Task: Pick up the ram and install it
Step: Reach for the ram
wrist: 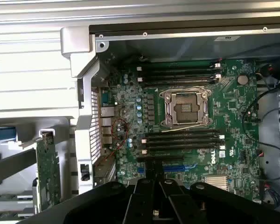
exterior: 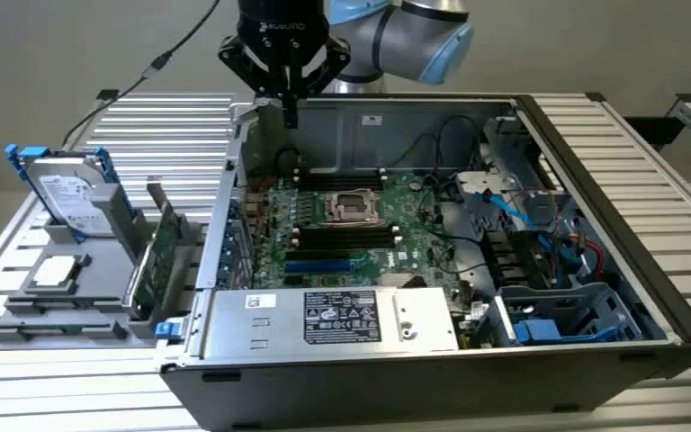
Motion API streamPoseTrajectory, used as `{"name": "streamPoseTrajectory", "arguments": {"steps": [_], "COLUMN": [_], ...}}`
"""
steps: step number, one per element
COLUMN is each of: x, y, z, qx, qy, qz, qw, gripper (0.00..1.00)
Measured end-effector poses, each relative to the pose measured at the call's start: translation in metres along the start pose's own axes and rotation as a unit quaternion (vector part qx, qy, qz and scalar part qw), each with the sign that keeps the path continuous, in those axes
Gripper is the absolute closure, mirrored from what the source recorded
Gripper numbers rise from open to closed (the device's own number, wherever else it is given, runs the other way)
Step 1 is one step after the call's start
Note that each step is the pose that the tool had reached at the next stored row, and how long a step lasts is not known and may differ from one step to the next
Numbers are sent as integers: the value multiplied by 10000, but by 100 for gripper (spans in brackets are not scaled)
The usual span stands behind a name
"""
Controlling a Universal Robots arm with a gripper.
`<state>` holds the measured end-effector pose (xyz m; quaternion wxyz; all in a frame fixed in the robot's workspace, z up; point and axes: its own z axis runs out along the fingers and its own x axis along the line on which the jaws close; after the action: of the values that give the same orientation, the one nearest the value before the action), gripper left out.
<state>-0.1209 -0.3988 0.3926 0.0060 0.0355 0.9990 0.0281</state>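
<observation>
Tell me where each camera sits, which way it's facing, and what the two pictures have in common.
Exterior view: off the arm, raised, looking down into the open computer case; the arm and its shut gripper hang over the case's far wall.
Wrist view: on the wrist, looking down at the motherboard; the gripper's black fingers show in the foreground.
Shared: the CPU socket, the memory slots and the green card standing outside the case.

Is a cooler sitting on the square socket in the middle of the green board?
No, the square socket on the green board lies bare, its metal frame and centre uncovered.
</observation>
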Motion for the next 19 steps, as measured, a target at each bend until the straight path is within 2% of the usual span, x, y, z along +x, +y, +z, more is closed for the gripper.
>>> {"name": "streamPoseTrajectory", "arguments": {"steps": [8, 11, 15, 19], "x": [0, 22, 135, 306], "y": [0, -2, -11, -35], "z": [0, 0, 0, 1], "qx": [-4, -2, 1, 2], "qy": [5, 32, 74, 86], "qz": [0, 1, 4, 4], "qw": [10000, 10000, 10000, 10000], "gripper": [89, 89, 89, 89]}}
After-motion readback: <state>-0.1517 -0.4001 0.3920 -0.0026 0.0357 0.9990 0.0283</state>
